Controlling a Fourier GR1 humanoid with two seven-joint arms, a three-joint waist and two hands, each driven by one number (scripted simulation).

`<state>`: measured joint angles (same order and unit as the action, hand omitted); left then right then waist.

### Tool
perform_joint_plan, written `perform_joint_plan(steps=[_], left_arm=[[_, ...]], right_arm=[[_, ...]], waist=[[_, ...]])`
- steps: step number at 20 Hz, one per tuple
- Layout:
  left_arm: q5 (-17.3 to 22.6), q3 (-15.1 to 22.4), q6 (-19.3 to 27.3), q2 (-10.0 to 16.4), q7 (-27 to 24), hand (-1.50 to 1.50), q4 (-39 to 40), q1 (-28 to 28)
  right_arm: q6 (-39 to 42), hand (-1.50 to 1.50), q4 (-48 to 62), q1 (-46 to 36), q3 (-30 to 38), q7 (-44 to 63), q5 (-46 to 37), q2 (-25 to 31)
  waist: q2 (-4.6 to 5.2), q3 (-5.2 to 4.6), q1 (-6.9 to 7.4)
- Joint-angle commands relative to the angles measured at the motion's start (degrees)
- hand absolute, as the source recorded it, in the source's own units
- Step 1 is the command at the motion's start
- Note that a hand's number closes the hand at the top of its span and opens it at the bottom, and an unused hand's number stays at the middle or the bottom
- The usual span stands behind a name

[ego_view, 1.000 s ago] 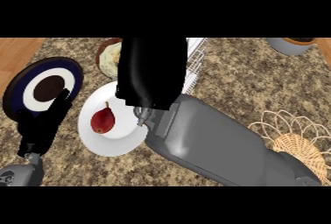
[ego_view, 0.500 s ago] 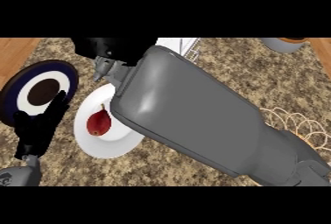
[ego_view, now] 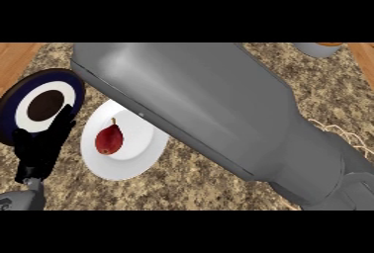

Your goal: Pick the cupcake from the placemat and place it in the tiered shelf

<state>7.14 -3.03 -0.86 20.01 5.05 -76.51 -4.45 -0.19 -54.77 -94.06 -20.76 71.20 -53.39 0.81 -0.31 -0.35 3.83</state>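
Note:
My right forearm (ego_view: 219, 113) fills most of the head view, running from the lower right up to the top left. It hides my right hand, the cupcake and the tiered shelf. A strip of the woven wicker placemat (ego_view: 342, 134) shows at the right edge, beside the arm. At the lower left my left hand (ego_view: 44, 148) rests open with its fingers pointing up and to the right, overlapping the rim of a dark blue plate (ego_view: 22, 94).
The dark blue plate has a white ring and a brown centre. A white plate (ego_view: 139, 148) with a red pear (ego_view: 110, 139) lies right of my left hand. A pale bowl (ego_view: 321, 48) stands at the top right. The counter (ego_view: 190, 183) is speckled stone with wood at the corners.
My right forearm has swung up and across the view, now covering the black right hand and the white wire shelf seen earlier. The left hand has not moved.

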Motion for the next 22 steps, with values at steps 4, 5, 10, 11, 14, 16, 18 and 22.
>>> perform_joint_plan(steps=[4,5,10,11,14,16,18,22], left_arm=[[0.4,-0.9,-0.7,0.5,-1.5,0.00,-0.5,1.8],[1.2,-1.1,-1.4,0.5,-1.0,0.00,-1.5,2.0],[-1.1,0.5,1.2,-1.4,-0.2,0.00,-1.7,1.0],[0.6,-1.4,-0.7,1.3,1.2,0.00,-2.8,1.0],[0.4,-1.6,-0.3,0.9,0.7,0.00,-2.2,1.0],[0.8,-1.2,-1.4,1.3,0.9,0.00,-4.9,3.5],[0.6,-1.5,-0.2,0.3,1.2,0.00,-3.7,2.6],[0.9,-2.8,-0.7,0.8,-1.1,0.00,-2.0,3.6]], right_arm=[[-0.4,1.50,10.8,-4.5,-0.2,12.9,-1.2,-0.8],[-0.4,1.50,12.1,-4.9,1.0,11.8,-1.3,-0.8],[-3.0,1.50,17.0,-6.6,1.4,10.7,-0.1,-0.8],[-5.2,1.50,18.9,-6.5,2.7,9.0,-1.4,-0.8],[-7.9,1.50,20.1,-4.9,5.1,7.2,-1.6,-0.8],[-12.2,1.50,21.6,-1.7,5.5,5.4,-2.6,-0.8],[-12.4,1.50,22.4,-1.6,5.5,6.4,-2.1,-0.8],[-16.3,1.50,24.1,-0.8,8.5,8.6,-5.2,-0.6]], waist=[[0.46,0.06,-0.23],[0.42,0.12,-0.56],[0.74,0.10,-0.42],[0.79,0.16,-0.39],[0.72,0.22,-1.45],[0.74,0.28,-0.87],[0.77,0.23,-0.97],[0.62,0.24,-2.34]])
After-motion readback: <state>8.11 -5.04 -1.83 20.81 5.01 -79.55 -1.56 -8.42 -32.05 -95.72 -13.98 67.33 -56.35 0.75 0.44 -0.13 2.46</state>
